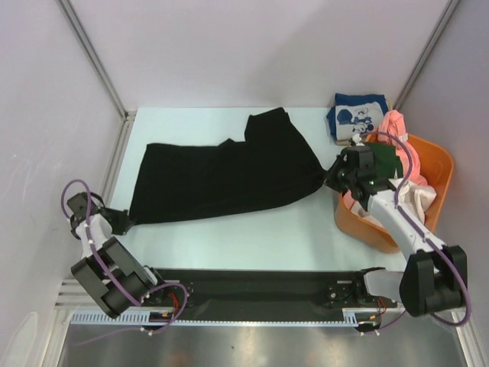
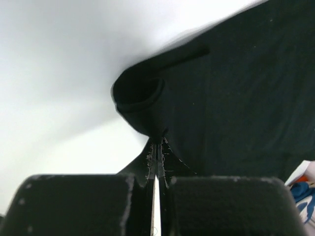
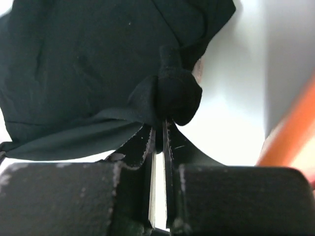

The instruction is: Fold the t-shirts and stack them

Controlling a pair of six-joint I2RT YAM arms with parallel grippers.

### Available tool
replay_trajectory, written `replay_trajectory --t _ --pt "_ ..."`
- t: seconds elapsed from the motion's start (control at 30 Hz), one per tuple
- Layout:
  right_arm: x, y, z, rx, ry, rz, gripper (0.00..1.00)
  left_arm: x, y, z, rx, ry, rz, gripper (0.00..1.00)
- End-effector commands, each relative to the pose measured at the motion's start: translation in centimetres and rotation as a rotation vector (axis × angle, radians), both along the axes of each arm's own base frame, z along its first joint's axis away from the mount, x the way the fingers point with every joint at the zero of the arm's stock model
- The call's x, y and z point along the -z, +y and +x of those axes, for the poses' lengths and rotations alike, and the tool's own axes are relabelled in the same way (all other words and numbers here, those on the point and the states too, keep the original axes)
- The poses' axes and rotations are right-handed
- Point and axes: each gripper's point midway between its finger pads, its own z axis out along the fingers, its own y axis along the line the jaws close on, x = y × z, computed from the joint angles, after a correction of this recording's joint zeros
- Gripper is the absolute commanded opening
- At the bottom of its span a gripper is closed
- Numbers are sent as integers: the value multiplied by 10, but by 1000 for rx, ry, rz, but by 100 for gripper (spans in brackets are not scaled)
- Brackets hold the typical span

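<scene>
Firmly, left hand [image 1: 128, 222] pinching black t-shirt [image 1: 221, 180] corner, right hand [image 1: 334, 174] opposite end

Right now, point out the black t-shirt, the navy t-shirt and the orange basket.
black t-shirt [image 1: 221, 180]: top external view, middle of the spread cloth.
navy t-shirt [image 1: 357, 115]: top external view, on its white print.
orange basket [image 1: 437, 153]: top external view, far right rim.
</scene>
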Motion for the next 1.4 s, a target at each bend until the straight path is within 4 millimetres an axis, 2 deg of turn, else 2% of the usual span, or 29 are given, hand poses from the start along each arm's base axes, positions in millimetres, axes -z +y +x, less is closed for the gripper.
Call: replay_trajectory --t 0.0,0.07,0.2,0.23,0.27,0.3,0.33,0.37,0.4,0.5,0.6,0.67,0.73,0.83,0.87,0.9,0.93,1.0,1.07,1.1,1.13,1.17,1.2,1.23,1.27,1.3,1.33,1.37 --pt "66 -29 -68 75 263 -114 0 -8 14 -3 12 -43 57 0" --pt "60 -26 -76 75 241 -103 0 -6 16 -10 -3 -31 54 0" --pt "65 -22 -100 52 263 -139 0 -17 20 -19 -2 -46 78 0" --pt "64 -21 -103 51 266 -149 3 -19 21 -20 -3 -47 77 1" --pt "65 -22 -110 49 277 -179 11 -22 18 -20 7 -49 70 8" --pt "65 -18 -113 45 274 -179 25 -24 17 -20 14 -56 69 14" --pt "57 -16 -113 47 246 -175 57 -27 16 -20 18 -68 74 22" --pt "53 -18 -113 71 232 -196 64 -27 13 -20 20 -76 70 30" --pt "50 -14 -121 78 247 -194 71 -29 10 -20 22 -85 61 53" --pt "22 -15 -122 119 175 -182 75 -37 6 -22 11 -111 59 78" --pt "-12 -3 -118 117 73 -110 75 -48 3 -21 8 -153 78 84" --pt "-33 11 -113 91 24 -85 75 -56 2 -19 19 -189 99 84" --pt "-41 27 -107 39 12 -99 76 -61 2 -17 37 -200 123 84" --pt "-49 46 -82 3 6 -173 76 -69 1 -10 91 -196 183 85" --pt "-40 53 -68 -15 26 -225 76 -75 2 -6 106 -205 202 85" --pt "-56 61 -53 -22 -14 -217 76 -76 0 -1 136 -208 213 85" --pt "-61 67 -40 -32 -33 -225 76 -79 -7 4 174 -211 221 85" --pt "-71 80 3 -51 -73 -238 76 -88 -4 11 199 -201 261 85" --pt "-77 92 33 -86 -106 -216 76 -97 -5 22 224 -224 284 85" --pt "-58 89 57 -91 -75 -252 76 -100 -6 27 232 -241 287 85" --pt "-72 97 74 -111 -114 -222 76 -104 -7 33 244 -254 291 85" --pt "-75 100 93 -114 -141 -215 76 -111 -4 41 245 -277 315 85" --pt "-54 96 114 -123 -115 -244 76 -115 -2 46 236 -289 328 86" --pt "-68 99 137 -125 -160 -233 76 -117 -4 52 247 -299 334 86" --pt "-68 104 153 -146 -179 -222 76 -129 -1 61 248 -328 357 86" --pt "-65 98 170 -140 -189 -223 76 -131 -2 66 257 -331 362 86" --pt "-30 103 189 -176 -147 -242 76 -135 -5 76 282 -339 365 87" --pt "-50 107 212 -173 -208 -219 76 -135 -6 80 295 -336 363 86"
